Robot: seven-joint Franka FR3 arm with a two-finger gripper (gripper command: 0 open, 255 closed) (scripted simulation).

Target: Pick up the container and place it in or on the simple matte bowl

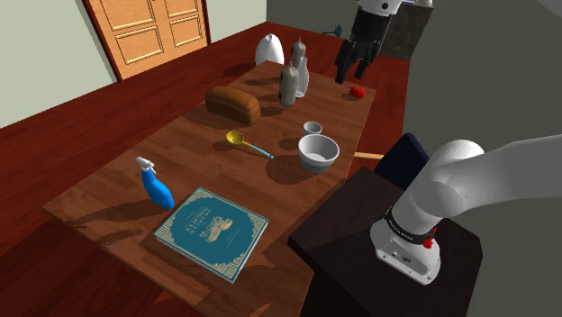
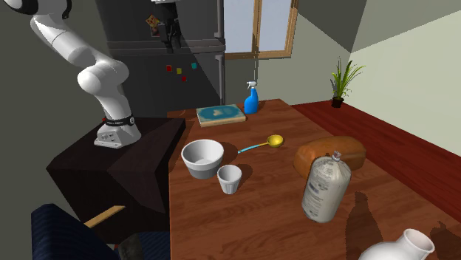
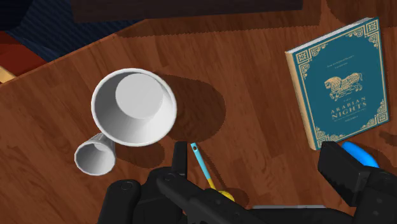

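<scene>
A small white cup-shaped container (image 1: 312, 128) (image 2: 230, 179) (image 3: 94, 157) stands on the wooden table, close beside a larger plain white bowl (image 1: 319, 151) (image 2: 202, 157) (image 3: 133, 107). Both are upright and nothing is in them. My black gripper (image 1: 353, 74) (image 2: 171, 38) (image 3: 257, 167) hangs high above the table, well clear of both. Its fingers (image 3: 181, 160) stand wide apart with nothing between them. Seen from the wrist, the bowl and the cup lie off to one side of the fingers, not between them.
On the table lie a teal book (image 1: 211, 231) (image 3: 340, 83), a blue spray bottle (image 1: 156, 186), a yellow spoon (image 1: 236, 138), a bread loaf (image 1: 233, 104), grey bottles (image 1: 288, 86), a white jug (image 1: 269, 49) and a red fruit (image 1: 358, 91). A dark blue chair (image 1: 403, 158) stands beside the stand.
</scene>
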